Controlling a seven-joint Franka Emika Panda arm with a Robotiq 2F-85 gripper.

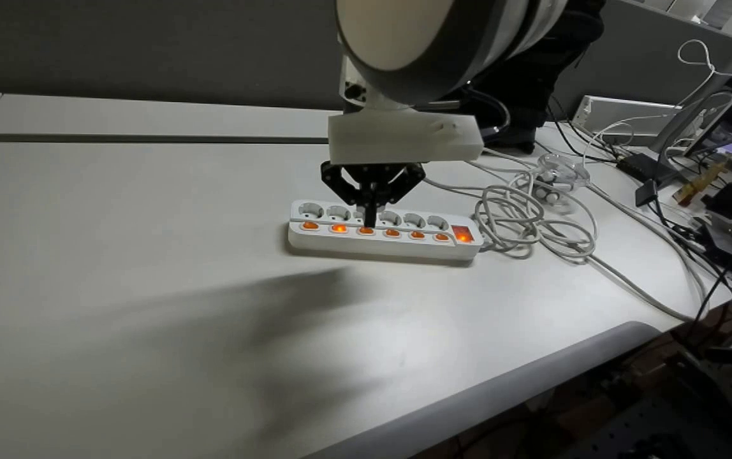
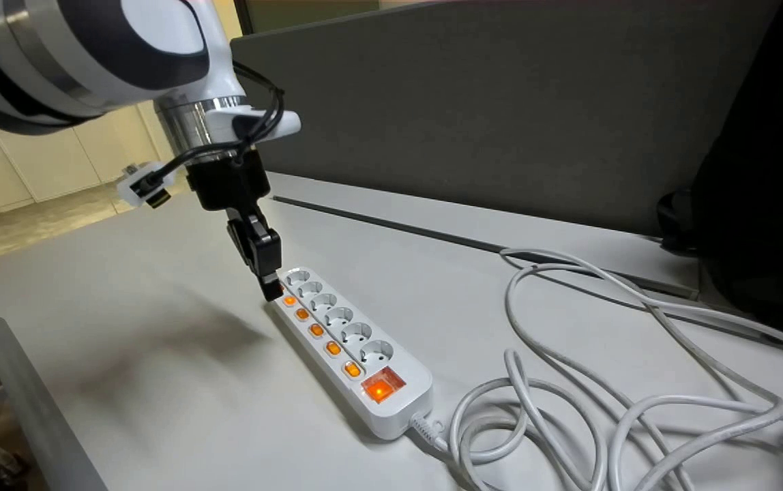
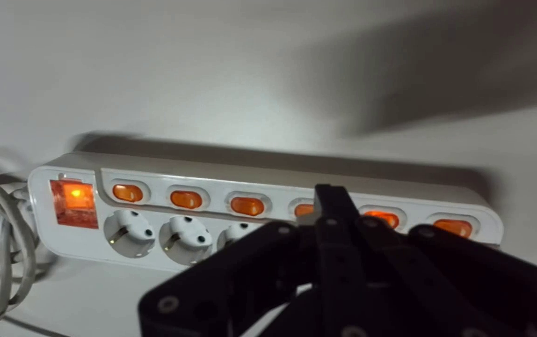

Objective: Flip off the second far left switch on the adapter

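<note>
The adapter is a long white power strip, seen in both exterior views (image 1: 379,247) (image 2: 410,387) and in the wrist view (image 3: 268,177). It has a row of sockets and a row of small orange switches. The second switch from the left (image 1: 339,228) glows brightly; it also shows lit in the wrist view (image 3: 383,218). The other small switches look dimmer. My gripper (image 1: 370,220) is shut and empty, pointing down over the third switch (image 1: 366,231). In the wrist view the fingertips (image 3: 330,189) partly cover that switch, beside the lit one. Whether they touch the strip I cannot tell.
A larger red main switch (image 1: 463,234) glows at the strip's cable end. A coiled grey cable (image 1: 519,213) lies beyond that end. A clear round object (image 1: 560,172) stands behind the cable. A dark partition (image 2: 500,102) runs along the table's back.
</note>
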